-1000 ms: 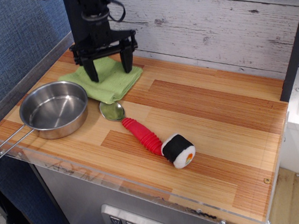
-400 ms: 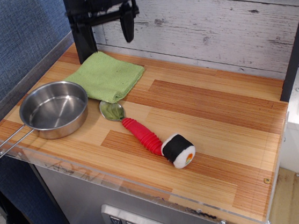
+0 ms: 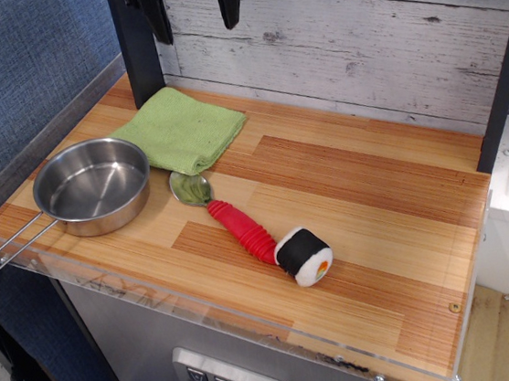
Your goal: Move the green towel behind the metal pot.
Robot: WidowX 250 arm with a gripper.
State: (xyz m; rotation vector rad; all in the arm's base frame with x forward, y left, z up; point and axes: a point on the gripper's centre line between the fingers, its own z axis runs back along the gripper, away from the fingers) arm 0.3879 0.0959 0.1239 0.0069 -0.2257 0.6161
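Observation.image: pot handle (image 3: 8, 251) toward front-left

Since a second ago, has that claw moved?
Yes. The claw has risen off the green towel, now high against the plank wall, open and empty.

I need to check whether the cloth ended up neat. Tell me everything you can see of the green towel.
The green towel is a lime-green cloth with a fine, soft-looking weave, folded into a rough square and lying flat on the wooden table. It sits toward the back wall, just behind the metal pot; its front corner lies right by the spoon's bowl. The open gripper hangs above, not touching.
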